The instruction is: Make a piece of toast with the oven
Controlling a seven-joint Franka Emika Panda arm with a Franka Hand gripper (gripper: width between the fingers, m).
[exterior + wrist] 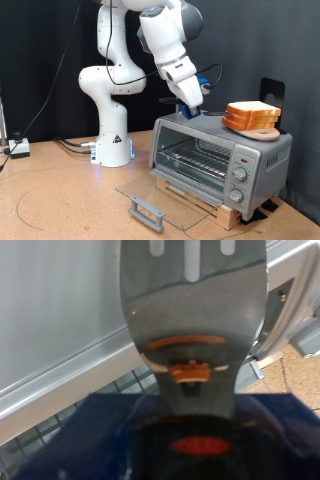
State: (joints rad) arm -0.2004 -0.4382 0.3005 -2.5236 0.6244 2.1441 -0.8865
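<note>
The silver oven stands at the exterior view's right with its glass door dropped open and its wire rack bare as far as shows. My gripper hangs over the oven's top left corner, shut on a black-handled spatula. The spatula's grey slotted blade carries nothing and points toward the stack of bread slices. Several bread slices lie stacked on a round wooden board on the oven's top. No single slice of toast shows apart from that stack.
The arm's white base stands at the exterior view's left of the oven, with cables trailing to a box at the far left. The oven rests on a wooden block. A black stand rises behind it.
</note>
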